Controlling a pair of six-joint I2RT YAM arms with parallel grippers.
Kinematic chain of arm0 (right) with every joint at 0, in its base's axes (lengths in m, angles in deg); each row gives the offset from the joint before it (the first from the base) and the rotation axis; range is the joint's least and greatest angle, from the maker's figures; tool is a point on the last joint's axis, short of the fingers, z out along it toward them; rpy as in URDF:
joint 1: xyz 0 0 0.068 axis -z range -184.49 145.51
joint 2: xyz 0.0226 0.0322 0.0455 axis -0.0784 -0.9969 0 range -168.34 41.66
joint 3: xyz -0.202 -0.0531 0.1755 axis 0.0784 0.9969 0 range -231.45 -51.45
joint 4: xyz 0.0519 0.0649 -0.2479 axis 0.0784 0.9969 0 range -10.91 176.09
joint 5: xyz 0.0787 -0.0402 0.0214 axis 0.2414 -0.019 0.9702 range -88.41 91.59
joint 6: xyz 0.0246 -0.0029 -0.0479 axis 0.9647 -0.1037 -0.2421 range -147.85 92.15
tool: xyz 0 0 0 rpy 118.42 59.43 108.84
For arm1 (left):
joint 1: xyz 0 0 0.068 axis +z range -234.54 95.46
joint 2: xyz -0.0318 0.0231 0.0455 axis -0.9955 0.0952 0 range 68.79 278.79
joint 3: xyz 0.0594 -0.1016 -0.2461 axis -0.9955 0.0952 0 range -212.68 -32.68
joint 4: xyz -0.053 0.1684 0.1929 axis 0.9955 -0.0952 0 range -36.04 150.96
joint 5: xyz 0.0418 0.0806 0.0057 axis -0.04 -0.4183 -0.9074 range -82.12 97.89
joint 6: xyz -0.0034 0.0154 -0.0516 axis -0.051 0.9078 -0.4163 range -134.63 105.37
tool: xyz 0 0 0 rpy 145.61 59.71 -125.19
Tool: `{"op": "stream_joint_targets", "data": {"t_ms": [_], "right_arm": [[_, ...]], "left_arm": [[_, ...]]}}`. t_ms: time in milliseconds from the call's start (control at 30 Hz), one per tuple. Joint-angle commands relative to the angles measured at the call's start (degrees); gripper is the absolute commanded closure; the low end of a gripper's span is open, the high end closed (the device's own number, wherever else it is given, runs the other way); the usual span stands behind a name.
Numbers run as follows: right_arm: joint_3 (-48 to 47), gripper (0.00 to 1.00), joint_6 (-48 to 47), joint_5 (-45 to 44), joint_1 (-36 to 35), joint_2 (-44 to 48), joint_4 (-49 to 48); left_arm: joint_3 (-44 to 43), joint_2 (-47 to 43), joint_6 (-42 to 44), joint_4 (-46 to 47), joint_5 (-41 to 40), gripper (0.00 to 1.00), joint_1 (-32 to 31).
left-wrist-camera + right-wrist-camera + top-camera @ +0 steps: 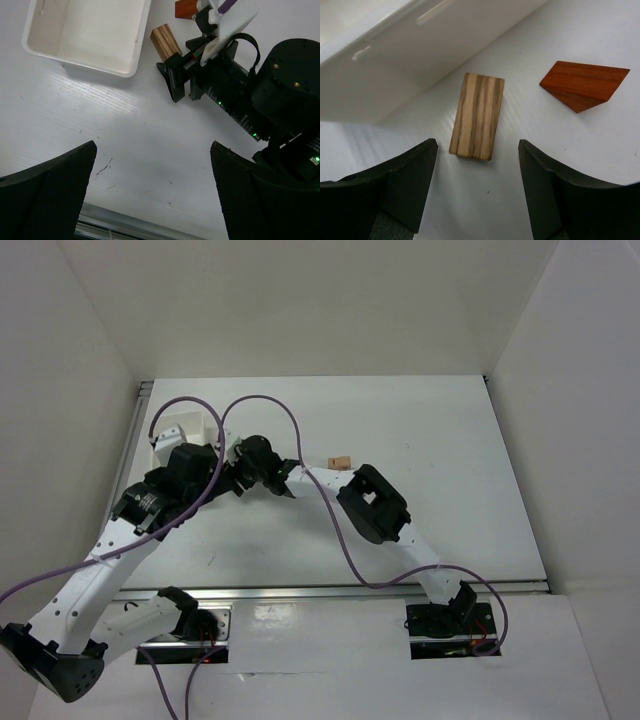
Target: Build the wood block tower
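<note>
Right gripper (477, 150): jaws apart, clamping nothing.
1 striped tan wooden block (476, 116): lying flat just ahead of the gap between the jaws, untouched.
1 orange-red triangular piece (582, 82): ahead and to the right, apart from the block.
White tray (395, 55): ahead-left.
Left gripper (152, 155): jaws wide apart, empty.
</note>
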Motion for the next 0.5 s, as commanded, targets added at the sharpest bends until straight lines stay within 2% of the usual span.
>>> {"op": "stream_joint_targets", "data": {"t_ms": [0,100,200,467], "right_arm": [[-5.8,0.27,3.0,-3.8,-0.4,-2.9,-4.8],[-7.8,0.28,3.0,-2.5,-0.4,-4.8,-5.4],[-7.8,0.35,3.6,-0.7,-0.4,-4.8,-6.8],[-7.3,0.42,3.1,3.5,-0.4,-5.3,-11.1]], "left_arm": [[0.5,-0.1,0.6,0.3,0.6,0.0,0.3],[1.1,-0.1,1.8,1.3,2.1,0.0,0.3],[1.1,-0.1,1.8,1.3,2.8,0.0,0.3],[1.7,-0.1,2.3,2.6,3.4,0.0,0.3]]}}
